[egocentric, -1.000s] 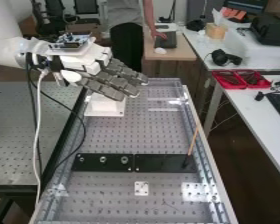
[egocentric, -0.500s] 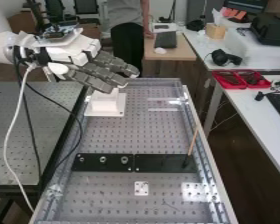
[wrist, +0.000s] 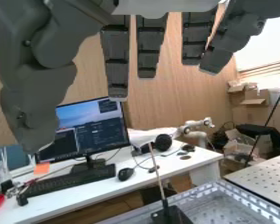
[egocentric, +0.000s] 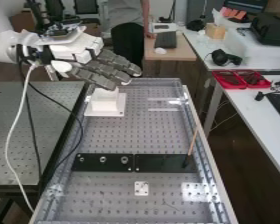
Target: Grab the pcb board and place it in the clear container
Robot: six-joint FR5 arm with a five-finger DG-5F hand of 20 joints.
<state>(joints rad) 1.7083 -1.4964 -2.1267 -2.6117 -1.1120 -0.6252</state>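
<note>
The hand [egocentric: 77,52] has drawn back, straight fingers [wrist: 149,47] slanting down.

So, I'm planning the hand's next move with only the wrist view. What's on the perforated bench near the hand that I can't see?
Observer: In the high view, a white block on a square base stands towards the far end of the bench. The hand appears just above it; I can't judge the gap.
Operator: I have a thin stick rising from something black. What's beside that?
Observer: A black plate with three round metal fittings, to the high view's left of the stick.
Operator: And in the middle, nearer your camera?
Observer: A small white plate, lying flat on the bench.
</note>
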